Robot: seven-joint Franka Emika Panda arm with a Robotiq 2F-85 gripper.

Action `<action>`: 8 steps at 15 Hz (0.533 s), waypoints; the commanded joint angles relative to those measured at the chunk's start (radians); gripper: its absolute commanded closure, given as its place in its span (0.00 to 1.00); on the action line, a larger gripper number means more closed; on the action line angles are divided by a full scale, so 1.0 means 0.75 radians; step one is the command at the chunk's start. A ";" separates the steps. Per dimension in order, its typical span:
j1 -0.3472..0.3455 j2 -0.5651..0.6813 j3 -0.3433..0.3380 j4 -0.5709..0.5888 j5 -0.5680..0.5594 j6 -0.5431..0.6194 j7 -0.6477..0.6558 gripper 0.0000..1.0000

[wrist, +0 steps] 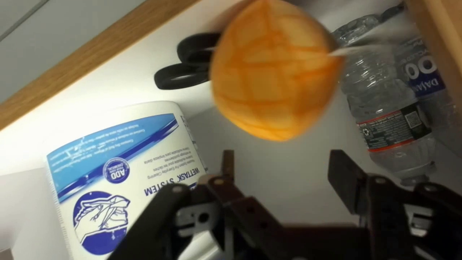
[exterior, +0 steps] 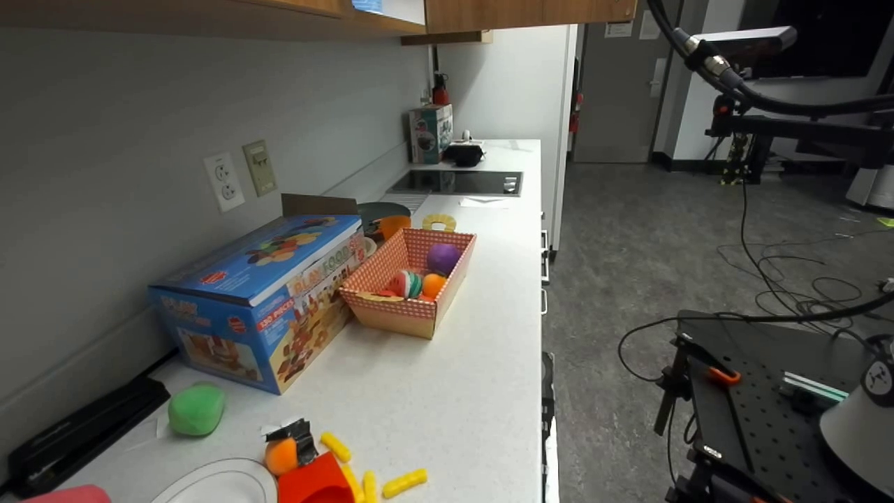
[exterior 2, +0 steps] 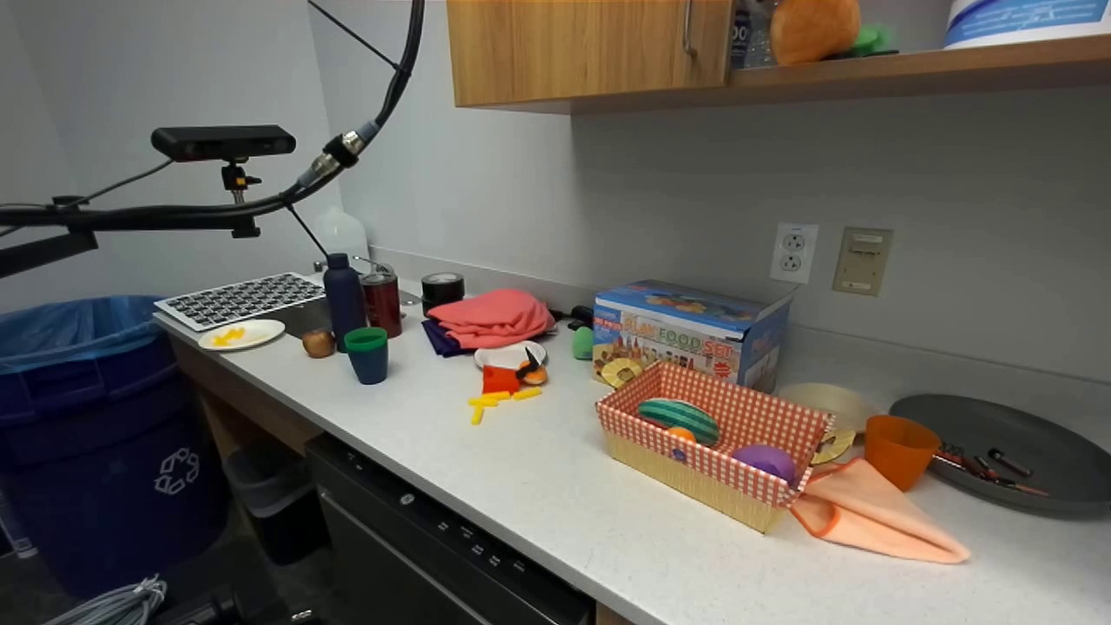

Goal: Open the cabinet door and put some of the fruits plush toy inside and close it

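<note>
The cabinet door is a wooden panel jutting out over the counter in an exterior view, swung open. A neighbouring door with a handle is shut. An orange plush fruit is on the open shelf; it also shows in an exterior view. My gripper is open and empty at the shelf, its fingertips a little apart from this plush, which is blurred. A purple fruit, a watermelon and a small orange lie in the basket. A green fruit lies on the counter.
A white wipes tub, clear water bottles and a black-handled tool share the shelf. Its wooden edge crosses the wrist view. Below are a play food box and a red toy with yellow sticks.
</note>
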 commanded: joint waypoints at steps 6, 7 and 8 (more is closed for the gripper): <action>-0.044 0.048 0.037 0.078 -0.120 0.010 0.135 0.00; -0.043 0.029 0.022 0.054 -0.183 -0.017 0.175 0.00; 0.025 0.013 -0.063 0.031 -0.261 -0.031 0.227 0.00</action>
